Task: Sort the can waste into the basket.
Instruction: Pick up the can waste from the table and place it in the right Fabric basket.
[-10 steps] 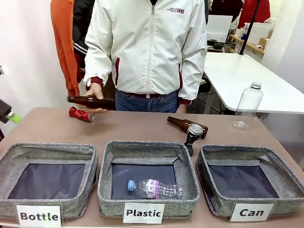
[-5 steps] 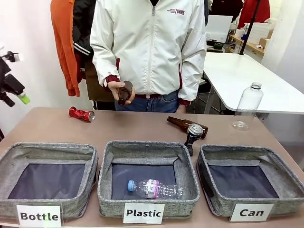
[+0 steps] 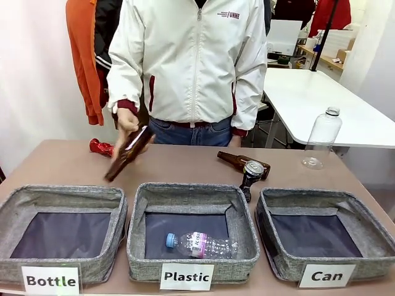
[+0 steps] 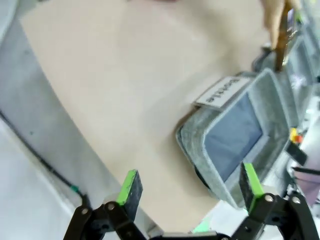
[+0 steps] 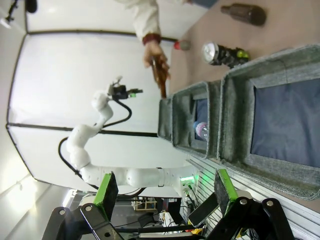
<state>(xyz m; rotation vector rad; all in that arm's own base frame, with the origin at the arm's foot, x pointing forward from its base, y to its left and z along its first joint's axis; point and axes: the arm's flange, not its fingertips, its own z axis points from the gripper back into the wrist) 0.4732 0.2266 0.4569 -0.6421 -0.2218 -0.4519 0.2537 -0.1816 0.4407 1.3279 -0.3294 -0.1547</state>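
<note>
A red can (image 3: 97,147) lies at the table's far left, partly behind a brown bottle (image 3: 127,154) that the person's hand (image 3: 126,120) tilts down above the "Bottle" bin. A dark can with a silver top (image 3: 251,174) lies just beyond the gap between the middle bin and the "Can" basket (image 3: 266,222), which holds nothing. In the right wrist view my right gripper (image 5: 164,190) stands open, well back from the basket (image 5: 237,125) and the dark can (image 5: 220,52). My left gripper (image 4: 190,185) is open in the air near the "Bottle" bin's outer corner (image 4: 200,150).
A second brown bottle (image 3: 237,161) lies behind the dark can. A clear plastic bottle (image 3: 322,137) stands at the far right. The "Plastic" bin (image 3: 139,222) holds a small plastic bottle (image 3: 200,245). The person stands at the far edge.
The person has brought the brown bottle from waist height down and left, tilted over the "Bottle" bin. My left arm has gone from the front view's left edge. Both grippers stayed open.
</note>
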